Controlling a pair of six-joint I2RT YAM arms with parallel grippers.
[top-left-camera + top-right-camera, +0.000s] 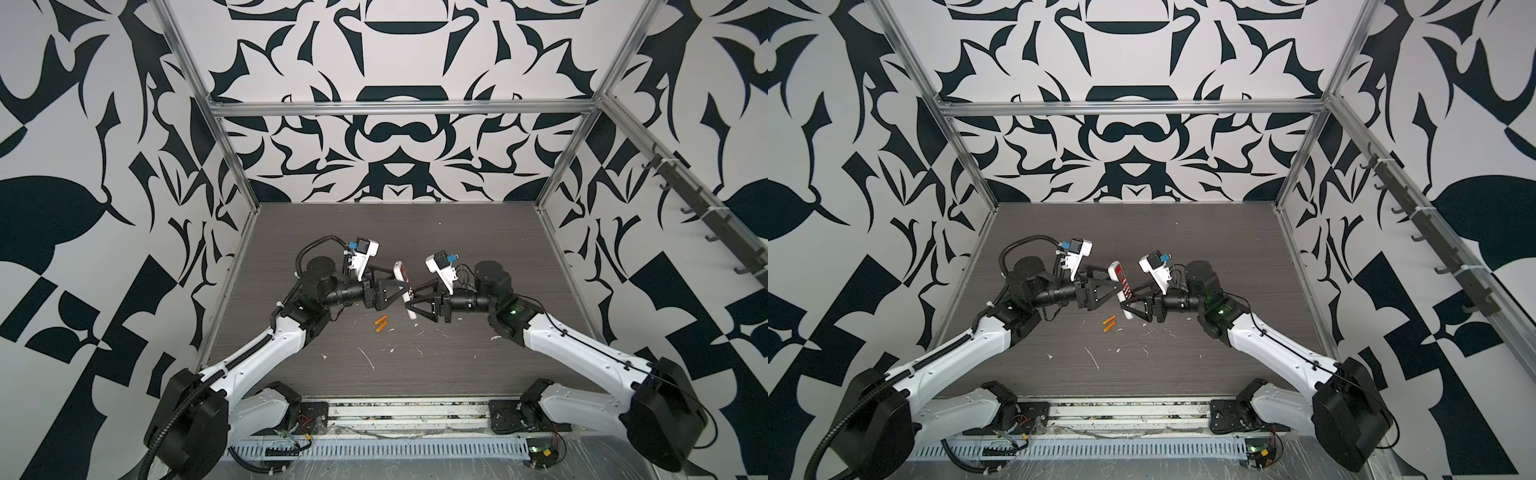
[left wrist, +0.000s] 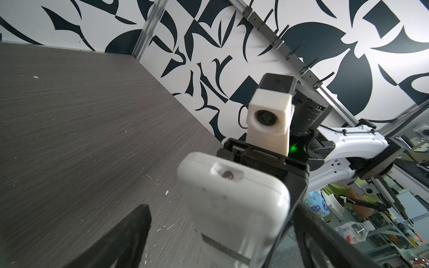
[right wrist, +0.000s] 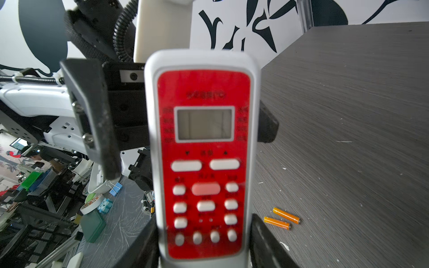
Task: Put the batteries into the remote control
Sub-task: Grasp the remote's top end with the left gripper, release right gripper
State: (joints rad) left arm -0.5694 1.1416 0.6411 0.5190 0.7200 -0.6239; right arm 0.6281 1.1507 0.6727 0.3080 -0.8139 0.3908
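The remote control (image 1: 400, 271) (image 1: 1119, 281) stands tilted above the table's middle, held between both arms. In the right wrist view its red face (image 3: 204, 125) looks at the camera, and my right gripper (image 3: 204, 241) (image 1: 410, 298) is shut on its lower end, one finger on each long side. My left gripper (image 2: 221, 222) (image 1: 401, 281) is open around the remote's white back (image 2: 232, 208), with a clear gap at one finger (image 2: 130, 232). Two orange batteries (image 1: 381, 323) (image 1: 1109, 324) (image 3: 282, 219) lie side by side on the table, just in front of the grippers.
White paint flecks (image 1: 368, 357) dot the dark wood-grain table (image 1: 478, 353). Patterned walls with metal posts (image 1: 232, 158) close in three sides. A rail of hooks (image 1: 702, 208) runs along the right wall. A slotted cable duct (image 1: 395, 449) runs below the front edge.
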